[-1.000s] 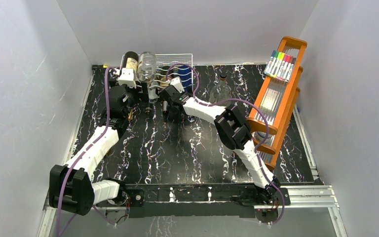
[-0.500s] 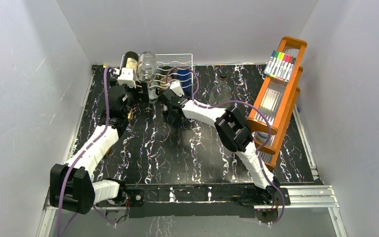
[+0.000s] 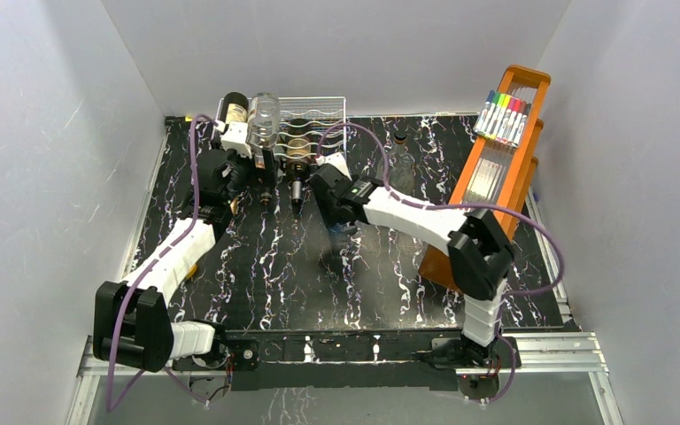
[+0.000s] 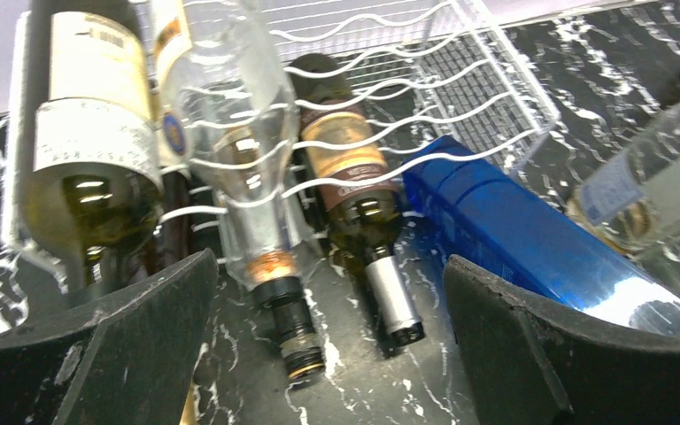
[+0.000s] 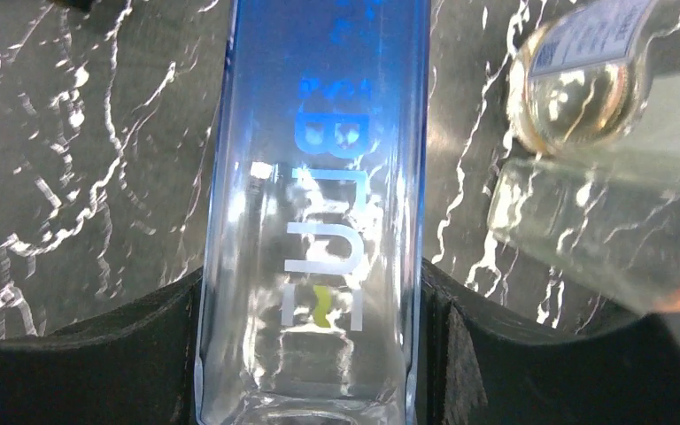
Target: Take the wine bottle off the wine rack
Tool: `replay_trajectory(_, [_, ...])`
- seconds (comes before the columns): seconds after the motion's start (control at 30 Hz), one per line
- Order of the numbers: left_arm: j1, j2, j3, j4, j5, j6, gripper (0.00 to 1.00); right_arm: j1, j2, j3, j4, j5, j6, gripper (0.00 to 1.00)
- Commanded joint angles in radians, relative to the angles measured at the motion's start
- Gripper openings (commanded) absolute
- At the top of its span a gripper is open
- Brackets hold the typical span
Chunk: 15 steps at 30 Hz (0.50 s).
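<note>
Pulling the blue bottle (image 5: 314, 177) out of the wine rack (image 4: 460, 80) is the step I judge to be in hand. My right tool (image 5: 310, 310) is clamped on it, a black pad pressed to each flat side. From the left wrist the bottle lies low at the rack's right front. Its far end sits about level with the front wavy wire, so I can't call it free.

My left tool (image 4: 336, 354) hangs in front of the rack with its pads spread wide and nothing between them.

Next I'd want a straight draw along the bottle's own axis, toward me, then a lift. The blue glass is smooth and glossy, so a slack grip could let it slide. A stray clear bottle (image 5: 602, 88) stands just beside it on the right, close enough to be knocked.

The rack is thin silver-white wire bent into waves — light, and likely to shift if a bottle drags on it. It also holds a dark green bottle (image 4: 88, 133) with a pale label, a clear one (image 4: 230, 133) and a brown-labelled one (image 4: 354, 168). All three are round and slick. The table (image 3: 274, 266) is black with white veining.
</note>
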<state>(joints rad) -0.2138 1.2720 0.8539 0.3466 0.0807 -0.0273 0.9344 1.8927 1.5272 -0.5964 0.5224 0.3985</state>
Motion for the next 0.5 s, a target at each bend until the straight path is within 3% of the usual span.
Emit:
replay_trajectory(0.0, [0.005,-0.015,0.017,0.096,0.184,-0.02,0.98,0.001,-0.196,-0.044,-0.007,-0.158,-0.039,0.0])
replay_trajectory(0.3, [-0.019,-0.035,-0.074,0.293,0.673,0.017,0.98,-0.117,-0.376,-0.094,-0.11,-0.467,-0.044,0.0])
replay_trajectory(0.4, [-0.093,-0.058,-0.095,0.203,0.83,0.179,0.98,-0.132,-0.396,-0.082,-0.169,-0.483,-0.049,0.0])
replay_trajectory(0.47, [-0.166,-0.098,-0.104,0.059,0.825,0.362,0.98,-0.145,-0.405,-0.076,-0.196,-0.503,-0.054,0.0])
